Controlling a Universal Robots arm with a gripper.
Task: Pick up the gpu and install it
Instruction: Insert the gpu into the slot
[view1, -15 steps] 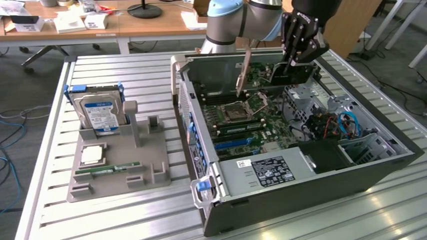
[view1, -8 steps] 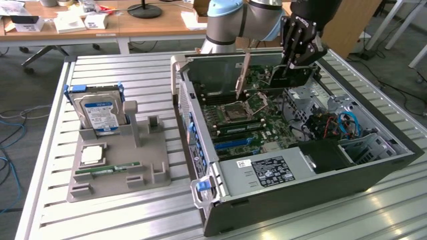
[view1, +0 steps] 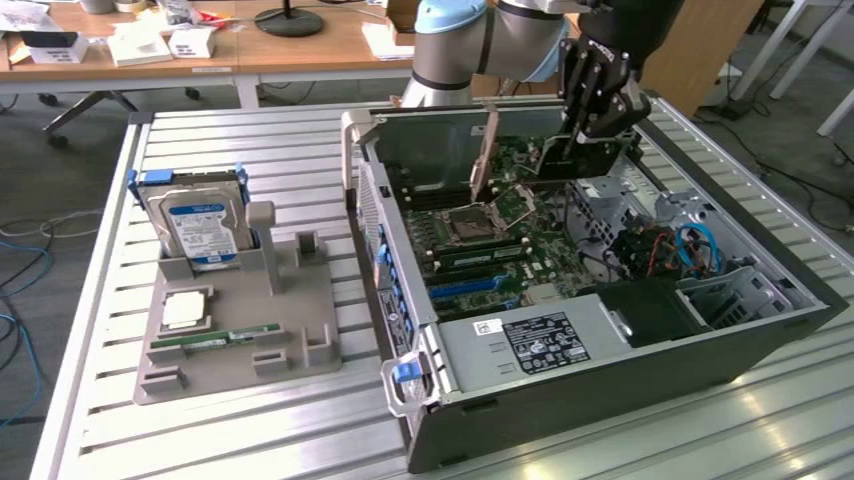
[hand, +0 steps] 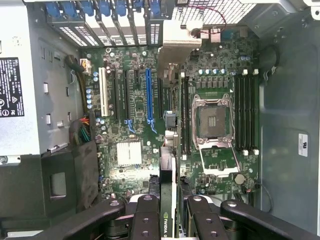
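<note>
Hovering mid-install over the open case (view1: 601, 395), upper right of the exterior view, hand (view1: 587, 138) clenched on the gpu (view1: 585, 162). Probably needs squaring up with the blue slot (hand: 148, 97).

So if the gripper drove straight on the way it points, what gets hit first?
Likely the motherboard: the gpu in the gripper leads, its edge just beside the blue slot, on the CPU socket side. Depth is unclear.

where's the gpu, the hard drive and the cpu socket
gpu (hand: 168, 200), wrist view, on its thin upper edge
hard drive (view1: 198, 228), exterior view, on its blue label
cpu socket (hand: 214, 120), wrist view, on its open centre
</note>
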